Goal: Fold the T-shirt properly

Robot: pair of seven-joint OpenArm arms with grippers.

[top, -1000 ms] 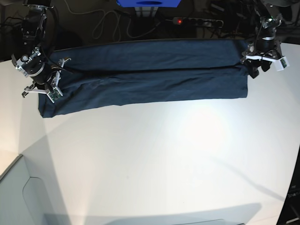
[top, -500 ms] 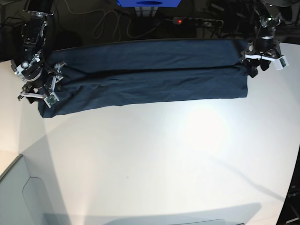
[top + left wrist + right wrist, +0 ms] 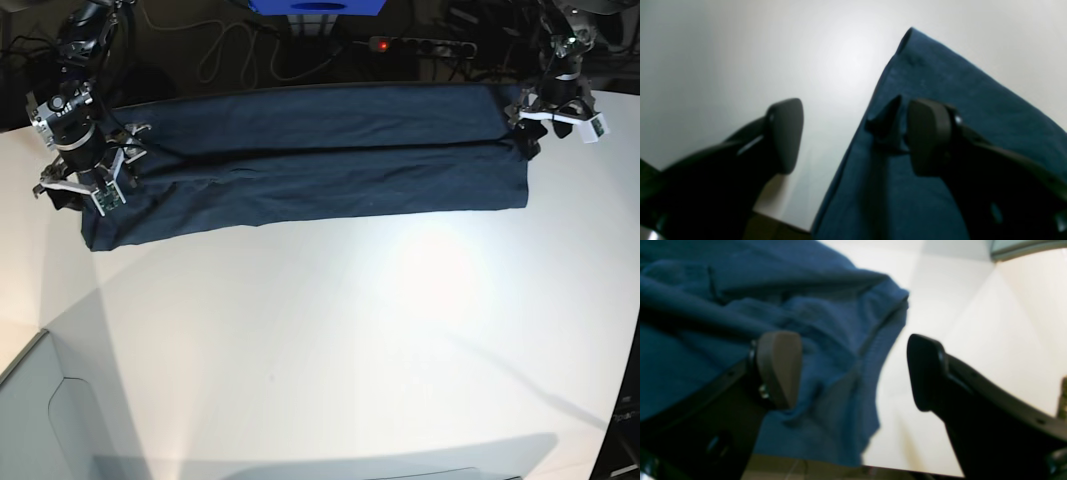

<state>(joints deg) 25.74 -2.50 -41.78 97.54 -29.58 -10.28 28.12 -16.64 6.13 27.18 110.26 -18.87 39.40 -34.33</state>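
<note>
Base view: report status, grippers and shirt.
Left gripper open, right gripper open, nothing held. Dark navy cotton T-shirt lies in a long folded band on white table. Nothing obstructing.

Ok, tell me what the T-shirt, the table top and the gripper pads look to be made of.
T-shirt: soft knit fabric, likely cotton, matte navy; it creases and slumps.
Table top: smooth white hard surface, perhaps laminate; it throws a soft glare.
Right gripper pads: dark matte, rubber or plastic, cannot tell which.
</note>
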